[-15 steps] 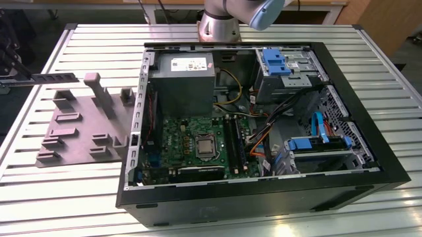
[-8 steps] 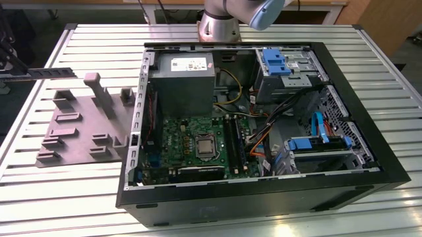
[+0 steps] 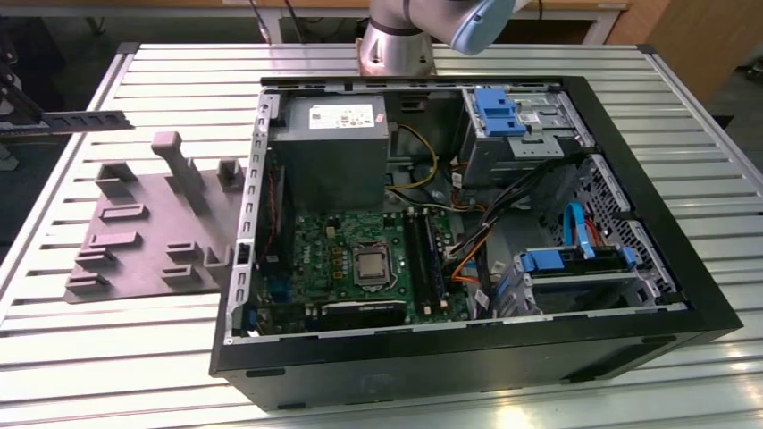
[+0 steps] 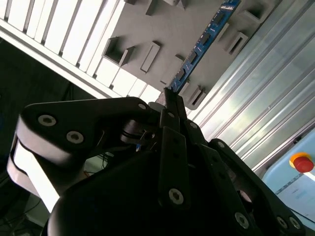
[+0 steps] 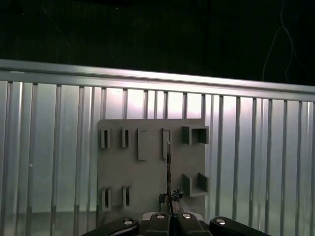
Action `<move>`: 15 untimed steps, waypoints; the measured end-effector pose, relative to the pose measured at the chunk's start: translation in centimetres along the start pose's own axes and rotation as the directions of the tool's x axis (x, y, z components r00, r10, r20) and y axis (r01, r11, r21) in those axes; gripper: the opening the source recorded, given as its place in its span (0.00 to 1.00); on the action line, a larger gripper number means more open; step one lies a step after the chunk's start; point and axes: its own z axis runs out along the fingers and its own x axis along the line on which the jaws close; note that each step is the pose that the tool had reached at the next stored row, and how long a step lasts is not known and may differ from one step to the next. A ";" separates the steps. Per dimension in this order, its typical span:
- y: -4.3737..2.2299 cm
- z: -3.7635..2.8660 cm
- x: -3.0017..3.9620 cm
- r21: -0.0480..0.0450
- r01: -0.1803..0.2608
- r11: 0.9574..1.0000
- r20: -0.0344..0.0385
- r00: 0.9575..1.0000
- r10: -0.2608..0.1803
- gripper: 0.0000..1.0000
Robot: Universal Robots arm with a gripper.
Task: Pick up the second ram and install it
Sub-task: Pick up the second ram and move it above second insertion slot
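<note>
The second ram (image 3: 86, 119) is a thin dark stick held level above the table at the exterior view's far left. My gripper (image 3: 42, 121) is shut on one end of it. In the second wrist view the ram (image 4: 204, 42) shows as a long blue-edged strip reaching out from my closed fingertips (image 4: 170, 101) over the grey slotted tray (image 4: 162, 29). It shows edge-on in the first wrist view, where the ram (image 5: 169, 169) rises from my gripper (image 5: 172, 204) above the tray (image 5: 150, 162).
The grey tray (image 3: 143, 237) lies on the slatted metal table (image 3: 179, 71), left of the open computer case (image 3: 667, 295). Inside are the motherboard with its memory slots (image 3: 423, 255), a grey power supply (image 3: 331, 147) and blue drive bays (image 3: 498, 109). The arm's base (image 3: 399, 40) stands behind the case.
</note>
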 end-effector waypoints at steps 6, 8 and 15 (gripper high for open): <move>0.00 -0.65 -0.12 0.000 0.000 1.000 0.002 1.000 0.000 0.12; 0.00 -0.74 -0.14 0.000 0.000 1.000 0.001 1.000 0.000 0.12; -0.02 -0.81 -0.15 0.000 0.000 1.000 -0.007 1.000 0.000 0.12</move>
